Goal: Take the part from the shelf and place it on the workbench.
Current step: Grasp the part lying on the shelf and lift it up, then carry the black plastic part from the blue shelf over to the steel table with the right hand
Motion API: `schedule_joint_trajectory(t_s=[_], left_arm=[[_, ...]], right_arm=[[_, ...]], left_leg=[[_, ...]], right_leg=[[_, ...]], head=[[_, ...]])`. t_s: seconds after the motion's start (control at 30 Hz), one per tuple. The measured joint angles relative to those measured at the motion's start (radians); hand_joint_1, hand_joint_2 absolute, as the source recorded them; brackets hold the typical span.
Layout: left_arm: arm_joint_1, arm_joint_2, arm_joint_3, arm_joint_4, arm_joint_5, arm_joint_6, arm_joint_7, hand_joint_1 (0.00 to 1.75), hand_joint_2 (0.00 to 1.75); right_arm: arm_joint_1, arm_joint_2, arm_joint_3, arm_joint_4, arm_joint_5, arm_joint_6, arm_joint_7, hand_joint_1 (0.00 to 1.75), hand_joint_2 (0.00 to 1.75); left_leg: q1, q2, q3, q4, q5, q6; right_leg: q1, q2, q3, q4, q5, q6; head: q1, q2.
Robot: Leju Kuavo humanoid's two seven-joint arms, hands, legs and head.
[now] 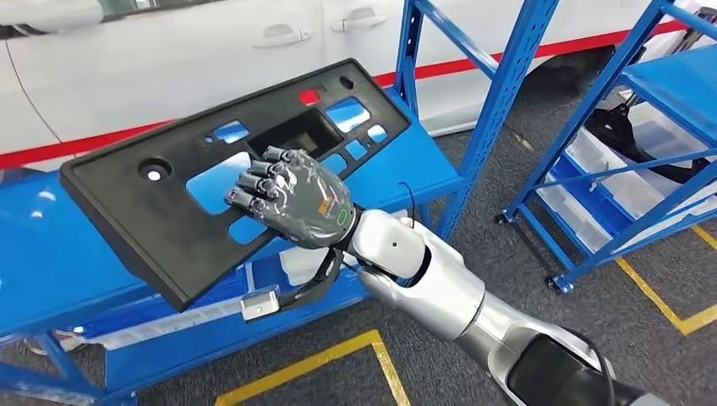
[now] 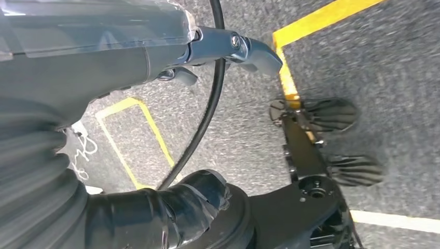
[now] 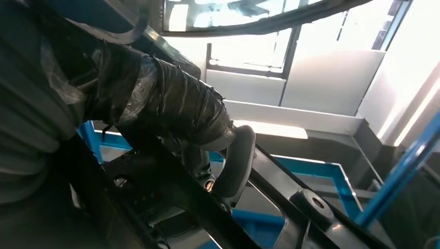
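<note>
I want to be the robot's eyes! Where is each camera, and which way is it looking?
Head view: high on the body, looking forward and down at the black panel over the blue shelf; the silver right arm and right hand show.
Left wrist view: behind the left hand, looking down at grey floor with yellow lines.
Right wrist view: behind the right hand, looking along the panel's underside.
Shared: head and right wrist views both show the right hand gripping the black panel.
</note>
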Motion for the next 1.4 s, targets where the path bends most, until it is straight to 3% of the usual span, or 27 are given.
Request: schedule_joint_trajectory(t_s=[0.03, 0.1, 0.17, 0.23, 0.3, 0.37, 0.4, 0.5, 0.53, 0.57, 0.63, 0.67, 0.7, 0.77, 0.8, 0.87, 0.9, 0.97, 1.03, 1.07, 1.1, 1.13, 1.2, 1.27, 1.3, 1.37, 1.4], left_arm=[[0.0, 0.0, 0.0, 0.0, -0.002, -0.002, -0.001, 0.0, 1.75], [-0.001, 0.0, 0.0, 0.0, -0.008, -0.005, -0.003, 0.0, 1.75], [-0.003, 0.0, 0.0, 0.0, -0.012, -0.006, -0.004, 0.0, 1.75], [-0.008, -0.001, -0.001, 0.0, -0.015, -0.007, -0.005, 0.0, 1.75], [-0.013, -0.001, -0.001, -0.001, -0.016, -0.007, -0.006, 0.0, 1.75], [-0.012, -0.001, -0.001, -0.001, -0.018, -0.008, -0.006, 0.0, 1.75], [-0.011, 0.0, -0.001, -0.001, -0.018, -0.008, -0.006, 0.0, 1.75], [-0.01, 0.001, -0.001, -0.001, -0.017, -0.009, -0.007, 0.0, 1.75], [-0.01, 0.002, -0.001, -0.001, -0.016, -0.01, -0.007, 0.0, 1.75], [-0.01, 0.002, -0.001, -0.001, -0.015, -0.011, -0.008, 0.0, 1.75], [-0.009, 0.003, -0.001, -0.001, -0.012, -0.015, -0.011, 0.0, 1.75], [-0.009, 0.004, -0.001, -0.001, -0.011, -0.019, -0.013, 0.0, 1.75], [-0.01, 0.005, -0.001, -0.001, -0.009, -0.024, -0.015, 0.0, 1.75], [-0.011, 0.01, -0.001, -0.001, -0.005, -0.032, -0.02, 0.0, 1.75], [-0.01, 0.012, -0.001, -0.002, -0.004, -0.036, -0.022, 0.0, 1.75], [-0.006, 0.015, -0.001, -0.001, -0.003, -0.04, -0.023, 0.0, 1.75], [-0.004, 0.016, -0.001, -0.001, -0.003, -0.041, -0.023, 0.0, 1.75], [-0.004, 0.017, -0.001, -0.002, 0.0, -0.043, -0.024, 0.0, 1.75], [-0.004, 0.018, -0.001, -0.002, 0.008, -0.048, -0.027, 0.0, 1.75], [-0.003, 0.018, 0.0, -0.002, 0.013, -0.052, -0.029, 0.0, 1.75], [-0.001, 0.018, 0.0, -0.002, 0.017, -0.057, -0.031, 0.0, 1.75], [0.001, 0.018, 0.0, -0.002, 0.02, -0.061, -0.032, 0.0, 1.75], [0.005, 0.016, 0.001, -0.002, 0.023, -0.068, -0.035, 0.0, 1.75], [0.006, 0.014, 0.001, -0.003, 0.023, -0.07, -0.037, 0.0, 1.75], [0.008, 0.015, 0.001, -0.004, 0.023, -0.07, -0.039, 0.0, 1.75], [0.014, 0.019, 0.001, -0.004, 0.021, -0.071, -0.041, 0.0, 1.75], [0.016, 0.021, 0.001, -0.004, 0.02, -0.07, -0.04, 0.0, 1.75]], right_arm=[[-0.001, -0.006, 0.009, -0.005, -0.005, -0.002, -0.005, 1.75, 1.75], [-0.002, -0.017, 0.026, -0.019, -0.033, -0.002, -0.021, 1.75, 1.75], [-0.002, -0.027, 0.042, -0.042, -0.07, 0.0, -0.038, 1.75, 1.75], [-0.003, -0.033, 0.053, -0.071, -0.092, 0.003, -0.047, 1.75, 1.75], [-0.007, -0.042, 0.066, -0.096, -0.101, 0.008, -0.052, 1.75, 1.75], [-0.011, -0.049, 0.078, -0.111, -0.107, 0.015, -0.055, 1.75, 1.75], [-0.012, -0.051, 0.084, -0.116, -0.109, 0.018, -0.056, 1.75, 1.75], [-0.015, -0.054, 0.097, -0.126, -0.115, 0.025, -0.055, 1.75, 1.75], [-0.015, -0.056, 0.1, -0.128, -0.116, 0.027, -0.056, 1.75, 1.75], [-0.015, -0.057, 0.105, -0.128, -0.118, 0.03, -0.056, 1.75, 1.75], [-0.016, -0.06, 0.112, -0.128, -0.127, 0.037, -0.058, 1.75, 1.75], [-0.017, -0.061, 0.116, -0.129, -0.133, 0.042, -0.059, 1.75, 1.75], [-0.019, -0.062, 0.118, -0.13, -0.14, 0.047, -0.062, 1.75, 1.75], [-0.023, -0.064, 0.122, -0.134, -0.152, 0.055, -0.07, 1.75, 1.75], [-0.026, -0.065, 0.124, -0.136, -0.156, 0.058, -0.073, 1.75, 1.75], [-0.03, -0.067, 0.129, -0.138, -0.161, 0.06, -0.077, 1.75, 1.75], [-0.031, -0.068, 0.131, -0.138, -0.161, 0.061, -0.076, 1.75, 1.75], [-0.033, -0.072, 0.135, -0.138, -0.166, 0.065, -0.077, 1.75, 1.75], [-0.037, -0.079, 0.14, -0.138, -0.177, 0.074, -0.081, 1.75, 1.75], [-0.039, -0.082, 0.143, -0.138, -0.185, 0.08, -0.085, 1.75, 1.75], [-0.041, -0.085, 0.145, -0.139, -0.194, 0.087, -0.088, 1.75, 1.75], [-0.044, -0.087, 0.148, -0.14, -0.202, 0.093, -0.091, 1.75, 1.75], [-0.053, -0.088, 0.153, -0.145, -0.215, 0.102, -0.091, 1.75, 1.75], [-0.064, -0.088, 0.158, -0.151, -0.226, 0.108, -0.089, 1.75, 1.75], [-0.068, -0.088, 0.16, -0.153, -0.23, 0.109, -0.087, 1.75, 1.75], [-0.074, -0.089, 0.164, -0.154, -0.235, 0.11, -0.085, 1.75, 1.75], [-0.077, -0.088, 0.166, -0.153, -0.237, 0.111, -0.083, 1.75, 1.75]], left_leg=[[0.0, 0.0, -0.016, 0.002, 0.011, -0.001], [0.0, -0.003, -0.048, 0.006, 0.031, -0.004], [-0.001, -0.011, -0.074, 0.01, 0.05, -0.01], [-0.002, -0.021, -0.09, 0.01, 0.069, -0.02], [0.0, -0.032, -0.093, 0.001, 0.09, -0.031], [0.001, -0.043, -0.097, -0.005, 0.1, -0.043], [0.001, -0.043, -0.106, 0.009, 0.08, -0.048], [0.008, -0.029, -0.155, 0.158, -0.055, -0.062], [0.011, -0.026, -0.167, 0.221, -0.084, -0.069], [0.015, -0.024, -0.169, 0.266, -0.09, -0.075], [0.022, -0.017, -0.125, 0.26, -0.045, -0.086], [0.026, -0.006, -0.079, 0.208, -0.025, -0.092], [0.025, 0.01, -0.026, 0.138, -0.025, -0.096], [0.018, 0.032, 0.035, 0.042, -0.053, -0.086], [0.013, 0.031, 0.04, 0.025, -0.062, -0.075], [0.012, 0.018, 0.025, 0.023, -0.05, -0.049], [0.013, 0.013, 0.016, 0.022, -0.039, -0.038], [0.013, 0.001, -0.007, 0.019, -0.013, -0.021], [0.008, -0.015, -0.039, 0.02, 0.013, -0.013], [0.004, -0.025, -0.054, 0.02, 0.025, -0.011], [-0.001, -0.035, -0.068, 0.021, 0.036, -0.01], [-0.006, -0.046, -0.082, 0.021, 0.047, -0.009], [-0.015, -0.067, -0.104, 0.021, 0.069, -0.007], [-0.016, -0.086, -0.115, 0.016, 0.091, -0.01], [-0.012, -0.094, -0.117, 0.011, 0.103, -0.015], [-0.009, -0.112, -0.118, -0.007, 0.125, -0.026], [-0.01, -0.106, -0.124, -0.009, 0.121, -0.03]], right_leg=[[-0.003, 0.0, -0.007, 0.058, -0.027, 0.004], [-0.005, 0.0, 0.022, 0.091, -0.017, 0.007], [-0.004, 0.012, 0.12, -0.011, 0.02, -0.002], [-0.002, 0.032, 0.225, -0.153, 0.015, -0.017], [0.002, 0.035, 0.26, -0.215, 0.006, -0.025], [0.0, 0.016, 0.253, -0.232, 0.029, -0.036], [-0.003, 0.006, 0.249, -0.243, 0.042, -0.044], [-0.007, -0.018, 0.217, -0.254, 0.082, -0.058], [-0.006, -0.026, 0.2, -0.25, 0.092, -0.057], [-0.007, -0.035, 0.183, -0.245, 0.101, -0.055], [-0.011, -0.053, 0.146, -0.228, 0.115, -0.048], [-0.012, -0.061, 0.128, -0.216, 0.12, -0.043], [-0.013, -0.069, 0.112, -0.202, 0.123, -0.037], [-0.009, -0.083, 0.096, -0.184, 0.13, -0.026], [-0.008, -0.091, 0.094, -0.181, 0.135, -0.02], [-0.01, -0.1, 0.093, -0.181, 0.143, -0.005], [-0.013, -0.089, 0.087, -0.172, 0.126, 0.002], [-0.015, -0.047, 0.062, -0.101, 0.039, 0.01], [-0.012, -0.017, 0.034, 0.026, -0.057, 0.01], [-0.009, -0.012, 0.03, 0.077, -0.077, 0.006], [-0.005, -0.009, 0.039, 0.101, -0.074, 0.0], [0.0, -0.006, 0.066, 0.088, -0.054, -0.011], [0.015, 0.02, 0.164, -0.035, -0.013, -0.05], [0.027, 0.049, 0.25, -0.168, -0.009, -0.081], [0.031, 0.056, 0.269, -0.203, -0.013, -0.088], [0.031, 0.038, 0.273, -0.23, 0.009, -0.09], [0.027, 0.027, 0.273, -0.246, 0.024, -0.092]], head=[[0.0, 0.0], [0.0, 0.0], [0.0, 0.0], [0.0, 0.0], [0.0, 0.0], [0.0, 0.0], [0.0, 0.0], [-0.001, 0.0], [-0.001, 0.0], [-0.001, 0.0], [-0.001, 0.0], [-0.001, 0.0], [-0.001, 0.0], [0.002, 0.0], [0.003, 0.0], [0.005, 0.0], [0.005, 0.0], [0.005, 0.0], [0.005, 0.0], [0.005, 0.0], [0.005, 0.0], [0.005, 0.0], [0.004, 0.0], [0.004, 0.0], [0.004, 0.0], [0.008, 0.0], [0.009, 0.0]])
